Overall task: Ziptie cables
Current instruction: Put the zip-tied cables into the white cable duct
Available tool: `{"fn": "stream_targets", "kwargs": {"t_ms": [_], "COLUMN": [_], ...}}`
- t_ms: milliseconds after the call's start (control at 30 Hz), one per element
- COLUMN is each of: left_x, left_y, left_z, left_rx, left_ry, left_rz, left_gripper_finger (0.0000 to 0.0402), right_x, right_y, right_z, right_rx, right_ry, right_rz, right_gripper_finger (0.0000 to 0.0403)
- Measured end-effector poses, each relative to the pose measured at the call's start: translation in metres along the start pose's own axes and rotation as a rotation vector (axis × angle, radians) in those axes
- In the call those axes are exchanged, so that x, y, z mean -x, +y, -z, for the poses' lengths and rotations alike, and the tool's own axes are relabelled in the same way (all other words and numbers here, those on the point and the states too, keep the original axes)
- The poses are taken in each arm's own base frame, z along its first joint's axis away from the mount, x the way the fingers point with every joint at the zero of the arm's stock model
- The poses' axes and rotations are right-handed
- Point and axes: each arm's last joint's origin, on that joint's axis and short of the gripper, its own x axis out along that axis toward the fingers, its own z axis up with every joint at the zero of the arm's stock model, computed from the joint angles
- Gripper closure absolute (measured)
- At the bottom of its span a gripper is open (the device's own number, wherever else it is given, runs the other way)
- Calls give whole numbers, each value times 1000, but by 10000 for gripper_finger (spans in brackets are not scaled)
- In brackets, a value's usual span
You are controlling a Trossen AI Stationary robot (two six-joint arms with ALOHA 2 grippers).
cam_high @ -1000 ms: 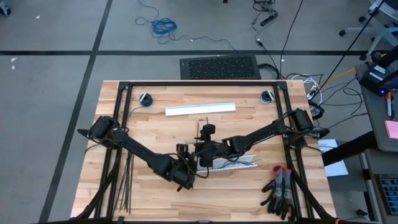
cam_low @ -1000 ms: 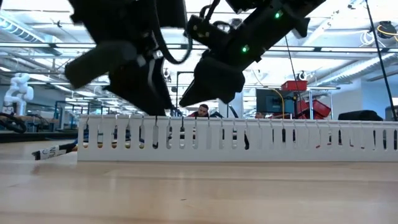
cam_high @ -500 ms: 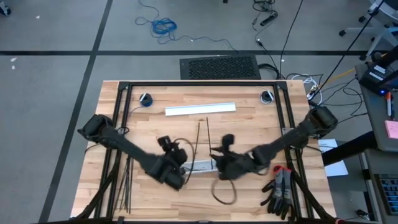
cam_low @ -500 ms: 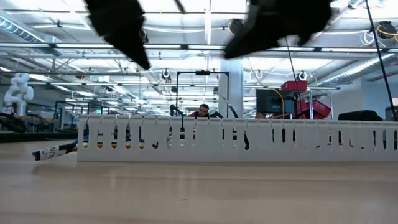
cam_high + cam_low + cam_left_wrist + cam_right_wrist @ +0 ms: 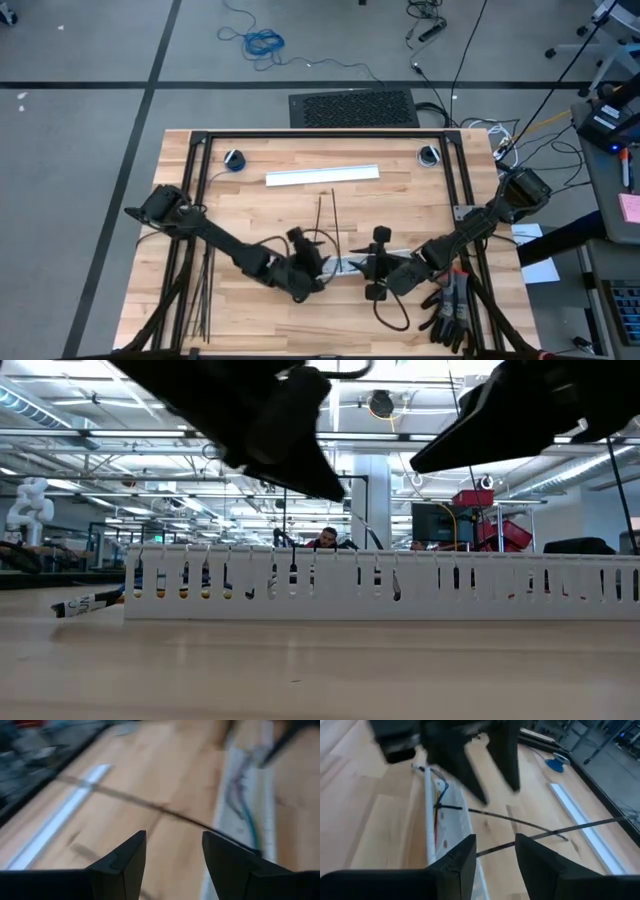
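Note:
The cables are thin coloured wires lying inside a white slotted channel at the table's middle; they also show in the left wrist view. Two black zipties stick up from the channel, leaning toward the far side. One ziptie has its end across the channel, over the wires. My left gripper hovers open at the channel's left end. My right gripper hovers open at its right end. Nothing is between either pair of fingers.
A flat white strip lies toward the far edge. Black gloves sit at the near right corner. More black zipties lie along the near left edge. A dark cable loop from my right arm hangs over the near table.
My right gripper has drawn back from the table's middle toward the right and near edges, to the channel's right end. My left gripper has swung out toward the left and come back to the channel's left end, turning as it went. Both have risen above the channel.

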Motion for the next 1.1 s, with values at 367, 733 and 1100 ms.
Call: {"fn": "stream_targets", "kwargs": {"t_ms": [367,733,1100], "left_x": [-38,-53,-47], "left_y": [0,-11,-18], "left_z": [14,19,16], "left_rx": [-104,-50,-150], "left_ry": [78,25,19], "left_rz": [171,203,244], "left_gripper_finger": [210,261,322], "right_x": [-2,-1,-2], "right_y": [-1,-1,-2], "right_z": [-1,1,6], "right_rx": [-16,-23,-38], "right_ry": [-4,9,47], "right_rz": [6,6,14], "right_gripper_finger": [274,274,274]}}
